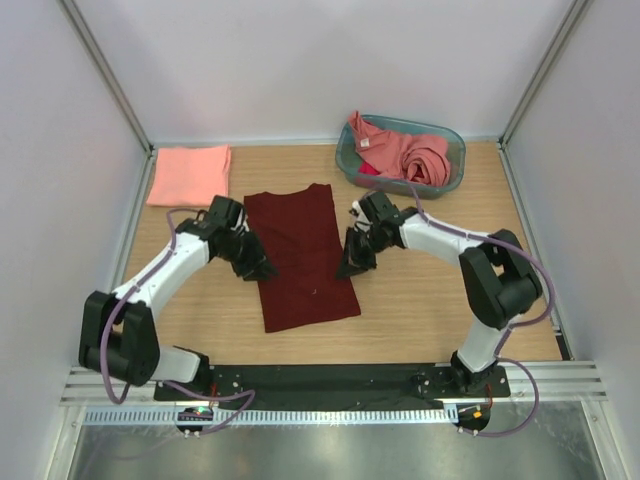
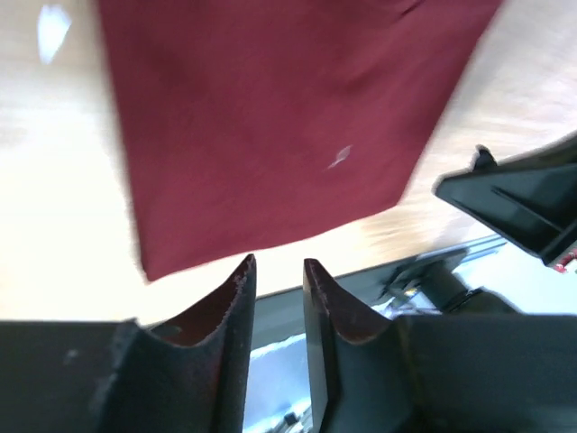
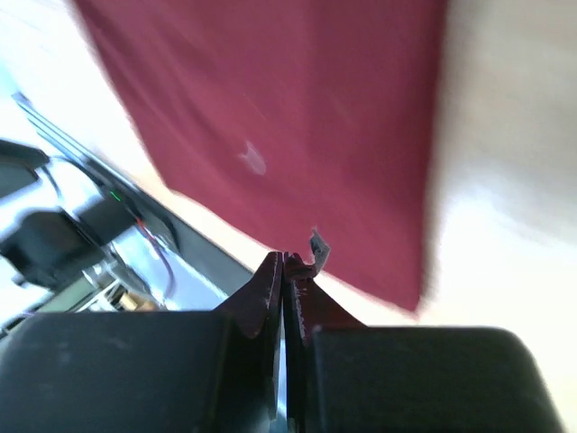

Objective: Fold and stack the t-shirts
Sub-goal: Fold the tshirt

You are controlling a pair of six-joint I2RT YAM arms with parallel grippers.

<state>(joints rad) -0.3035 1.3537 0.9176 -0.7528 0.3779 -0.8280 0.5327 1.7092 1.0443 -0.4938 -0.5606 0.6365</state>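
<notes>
The dark maroon red cloth t-shirt (image 1: 300, 255) lies flat in the middle of the wooden tabletop (image 1: 430, 300) as a long rectangle, seemingly with its sides turned in but not yet folded short. One salmon pink t-shirt (image 1: 189, 174) lies folded at the far left corner. Crumpled coral pink t-shirts (image 1: 415, 155) wait in the teal-blue plastic basket (image 1: 459, 158), so most of the work remains. The left gripper (image 1: 258, 265) hangs just beside the maroon shirt's left edge, slightly parted and empty. The right gripper (image 1: 352, 262), by its right edge, is closed on nothing.
</notes>
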